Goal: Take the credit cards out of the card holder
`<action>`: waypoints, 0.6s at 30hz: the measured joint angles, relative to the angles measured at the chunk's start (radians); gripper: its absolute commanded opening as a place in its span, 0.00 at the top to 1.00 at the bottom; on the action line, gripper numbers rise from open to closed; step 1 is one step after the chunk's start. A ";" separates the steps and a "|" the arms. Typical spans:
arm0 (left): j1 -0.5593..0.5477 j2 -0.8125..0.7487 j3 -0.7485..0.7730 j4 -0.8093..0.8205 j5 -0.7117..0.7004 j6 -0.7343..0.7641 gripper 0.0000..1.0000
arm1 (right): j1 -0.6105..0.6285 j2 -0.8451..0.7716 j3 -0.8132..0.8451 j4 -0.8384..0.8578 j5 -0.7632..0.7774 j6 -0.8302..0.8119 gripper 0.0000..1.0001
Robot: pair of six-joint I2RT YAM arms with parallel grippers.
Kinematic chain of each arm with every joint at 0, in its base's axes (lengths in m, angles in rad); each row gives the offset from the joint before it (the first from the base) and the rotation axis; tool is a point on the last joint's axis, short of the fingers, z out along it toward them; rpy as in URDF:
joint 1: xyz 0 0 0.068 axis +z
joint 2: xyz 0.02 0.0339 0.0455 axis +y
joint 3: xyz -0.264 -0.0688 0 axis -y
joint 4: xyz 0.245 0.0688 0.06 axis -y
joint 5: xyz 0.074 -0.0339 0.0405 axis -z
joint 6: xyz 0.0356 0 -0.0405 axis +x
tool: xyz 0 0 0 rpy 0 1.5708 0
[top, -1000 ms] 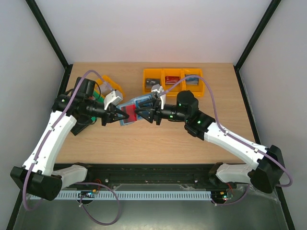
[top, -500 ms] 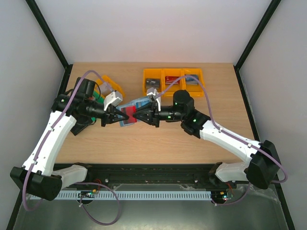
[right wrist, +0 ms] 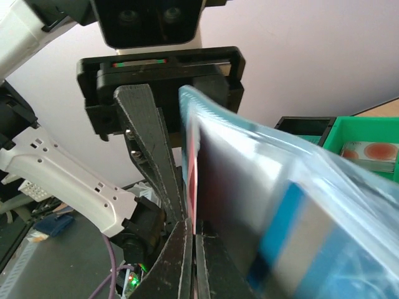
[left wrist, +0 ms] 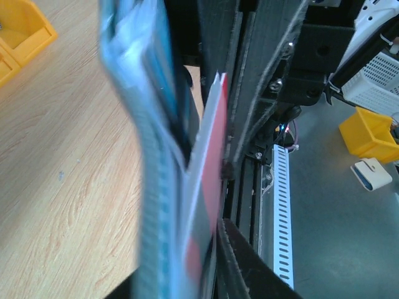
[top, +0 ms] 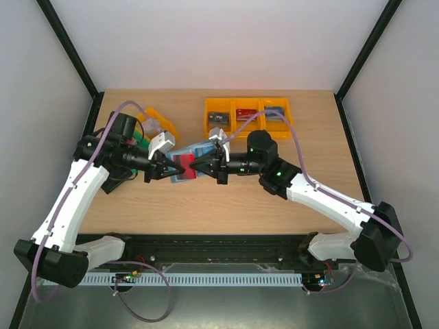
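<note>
The teal card holder (top: pixel 195 149) hangs above the table's middle, held between both arms. My left gripper (top: pixel 164 170) is slightly open around its left end. In the left wrist view the card holder (left wrist: pixel 146 162) stands edge-on and blurred, at my left gripper (left wrist: pixel 187 277). A red credit card (top: pixel 184 163) sticks out of a pocket. My right gripper (top: pixel 196 166) is shut on its edge. The right wrist view shows the red credit card (right wrist: pixel 194 180) running down into my right gripper (right wrist: pixel 196 249), with the holder's pale pockets (right wrist: pixel 280 205) to the right.
An orange three-part tray (top: pixel 209 115) with cards in it stands at the back centre. A second orange bin (top: pixel 163 123) and a green bin (top: pixel 140 137) sit behind my left arm; the green bin (right wrist: pixel 365 134) holds a card.
My right arm has reached left to the holder, and its gripper has gone from open to shut on the red card. The left arm has hardly moved.
</note>
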 measured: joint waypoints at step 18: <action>0.018 -0.005 0.000 -0.018 0.057 0.086 0.86 | -0.021 -0.078 -0.019 -0.082 0.016 -0.053 0.98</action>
